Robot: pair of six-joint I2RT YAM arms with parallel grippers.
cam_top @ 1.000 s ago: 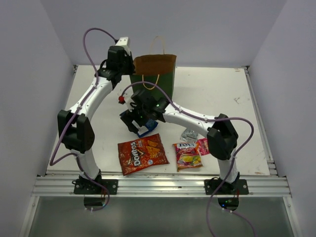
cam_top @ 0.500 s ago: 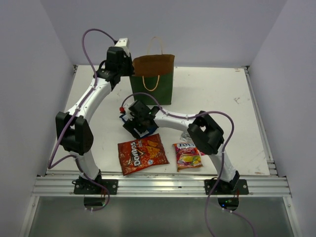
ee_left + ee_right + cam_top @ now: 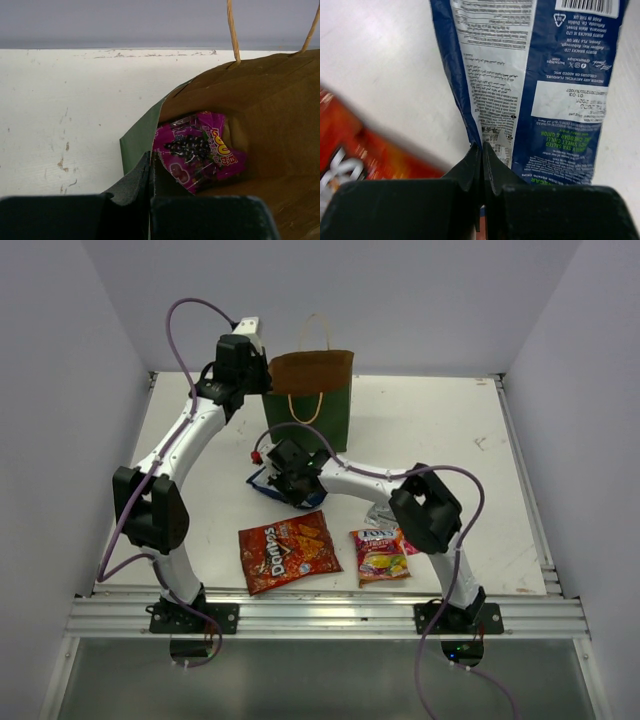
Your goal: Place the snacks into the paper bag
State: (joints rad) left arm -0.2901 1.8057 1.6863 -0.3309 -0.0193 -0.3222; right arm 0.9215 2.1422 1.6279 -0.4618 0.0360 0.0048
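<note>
Left wrist view: paper bag (image 3: pixel 260 100) stands open, with 1 purple packet (image 3: pixel 200 150) lying inside against the brown wall. My left gripper (image 3: pixel 151 172) is pinched tight on the bag's left rim, with that arm stretched to the far side of the table (image 3: pixel 450 440). Right gripper (image 3: pixel 481 150) is down low, jaws closed on a fold of the blue-white bag (image 3: pixel 495 75), which lies on the table just in front of the paper bag. Right arm reaches left across the middle, elbow raised. Doritos bag (image 3: pixel 289 550) lies flat near the front edge, fruit-candy packet (image 3: pixel 380 553) beside it. Silver packet (image 3: pixel 382 512) and pink packet (image 3: pixel 409 543) are partly hidden by the right arm.
</note>
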